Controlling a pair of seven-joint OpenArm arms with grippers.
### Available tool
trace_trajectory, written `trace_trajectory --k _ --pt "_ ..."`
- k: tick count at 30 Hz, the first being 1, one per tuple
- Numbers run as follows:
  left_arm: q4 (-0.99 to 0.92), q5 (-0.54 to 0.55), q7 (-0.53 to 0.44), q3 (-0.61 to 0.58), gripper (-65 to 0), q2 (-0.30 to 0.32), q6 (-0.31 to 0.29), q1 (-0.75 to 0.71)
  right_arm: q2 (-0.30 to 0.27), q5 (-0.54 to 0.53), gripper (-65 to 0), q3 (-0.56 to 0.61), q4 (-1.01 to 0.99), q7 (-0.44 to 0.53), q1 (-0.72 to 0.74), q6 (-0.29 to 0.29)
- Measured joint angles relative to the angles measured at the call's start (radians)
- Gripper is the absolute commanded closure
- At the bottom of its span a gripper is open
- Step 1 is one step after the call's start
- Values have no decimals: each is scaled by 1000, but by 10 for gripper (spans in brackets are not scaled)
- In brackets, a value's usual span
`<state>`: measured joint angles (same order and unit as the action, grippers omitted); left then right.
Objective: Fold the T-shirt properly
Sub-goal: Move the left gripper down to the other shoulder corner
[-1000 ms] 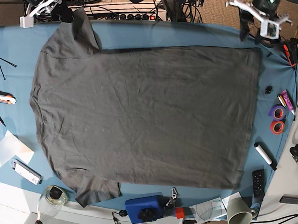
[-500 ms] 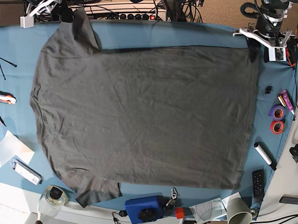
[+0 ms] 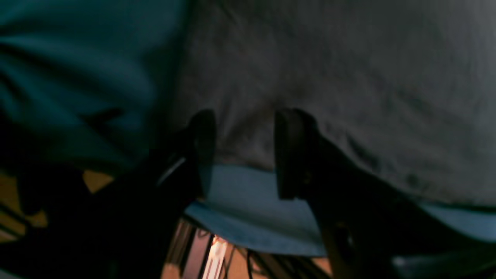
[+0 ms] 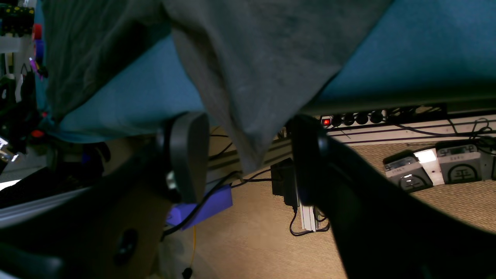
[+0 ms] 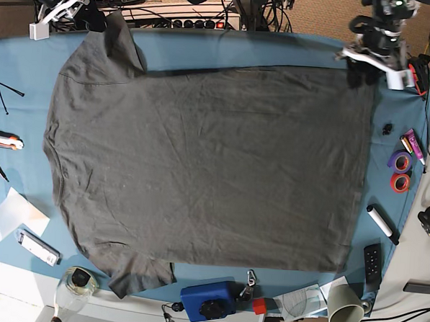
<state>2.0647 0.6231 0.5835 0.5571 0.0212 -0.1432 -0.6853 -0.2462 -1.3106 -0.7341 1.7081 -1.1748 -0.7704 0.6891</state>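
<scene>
Dark charcoal-grey wrinkled cotton T-shirt [image 5: 207, 164] lies spread flat on the blue-clothed counter [image 5: 278, 52], hem toward the left arm's side, sleeves and neck end toward the right arm's.

Left hand [image 3: 244, 151]: open, black fingers [image 3: 203, 135] hovering well above the shirt's hem corner at the far counter edge. Fabric sits well below the jaws, which aren't closed on it. In the base view it sits right over that top hem corner [image 5: 364, 68].

Right hand [image 4: 248, 155]: also open, jaws wide. Far sleeve tip [image 4: 252, 128] hangs well below them, over the counter edge, with floor and a black power strip [image 4: 372, 115] behind. No pinch visible; the cloth touches neither pad.

Step, my read: setup for the first fold, both hands lined up on the far long edge, nothing gripped, no fold made yet.

Next move needs:
- left closes on the hem corner, taking both layers
- right closes on the sleeve/shoulder
- then lift together, carry the far edge toward the near edge

Risk: single-layer grab at the hem, or the sleeve slipping out.
</scene>
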Motion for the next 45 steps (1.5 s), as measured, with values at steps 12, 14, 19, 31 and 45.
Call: trace_trajectory --k 12,14,19,31,45 --pt "-74 175 42 154 -256 59 -118 44 0 -1 -335 0 0 0 0 0" --pt "-102 183 41 154 -256 68 -164 52 0 -1 -335 0 0 0 0 0" --pt "-172 190 49 154 -256 91 -235 55 0 -2 -335 0 0 0 0 0" --pt "-225 175 52 152 -256 92 -295 89 0 -7 -335 0 0 -1 0 0" --pt "-345 99 -25 6 -256 100 -329 135 0 -11 -335 0 0 -1 0 0"
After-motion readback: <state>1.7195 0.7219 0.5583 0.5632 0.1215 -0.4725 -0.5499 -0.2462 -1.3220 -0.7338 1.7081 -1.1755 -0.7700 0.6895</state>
